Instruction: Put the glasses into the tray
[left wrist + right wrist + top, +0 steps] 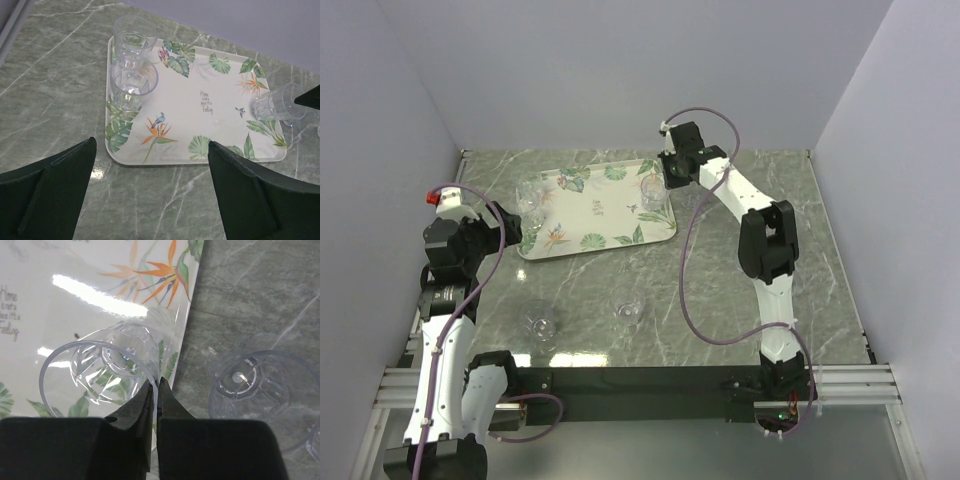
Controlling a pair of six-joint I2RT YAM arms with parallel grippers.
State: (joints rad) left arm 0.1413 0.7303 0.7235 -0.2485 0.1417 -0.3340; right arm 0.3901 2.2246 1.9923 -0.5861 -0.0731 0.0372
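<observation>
Right gripper (156, 390) clamps the rim of one glass (92, 367) over the right edge of the tray (60, 315) — the left gripper (152, 147) (jaws spread wide, empty) hovers beside its near-left corner.

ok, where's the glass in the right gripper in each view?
Top external: held glass upper middle, at the right edge of the tray.
Left wrist: held glass at far right, over the tray's right end.
Right wrist: held glass lower left, rim pinched by the right gripper.
Shared landmark: the tray.
</observation>
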